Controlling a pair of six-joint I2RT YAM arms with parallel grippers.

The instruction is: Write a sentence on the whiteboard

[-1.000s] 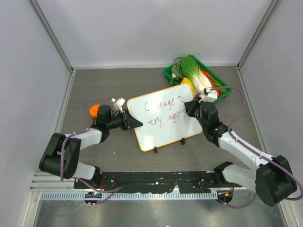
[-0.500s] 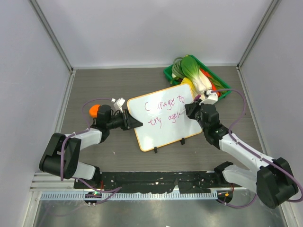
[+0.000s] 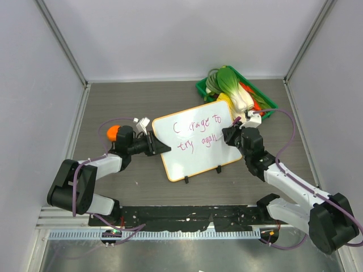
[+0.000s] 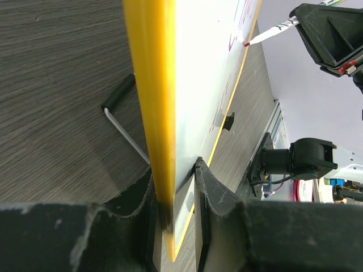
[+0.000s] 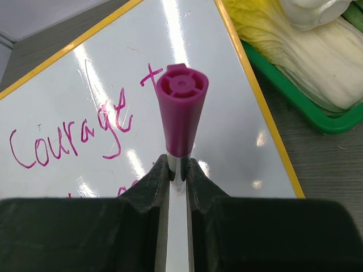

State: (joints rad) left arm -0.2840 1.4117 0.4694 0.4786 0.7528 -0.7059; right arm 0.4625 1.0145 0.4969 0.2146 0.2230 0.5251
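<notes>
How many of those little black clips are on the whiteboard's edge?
2. Both sit on the near edge of the whiteboard: the left clip by the near corner, the right clip further right. The left gripper covers part of another edge, possibly hiding more.

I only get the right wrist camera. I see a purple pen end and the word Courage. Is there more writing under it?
Observer: Yes, the top view shows the sentence has a second line starting "try aga"; its end is too small to read.
Operator: Who holds the board?
Observer: The left gripper, shut on the yellow edge of the whiteboard.
Operator: Is the pen writing?
Observer: In the left wrist view the tip of the marker sits right at the board's face; contact I cannot confirm.
</notes>
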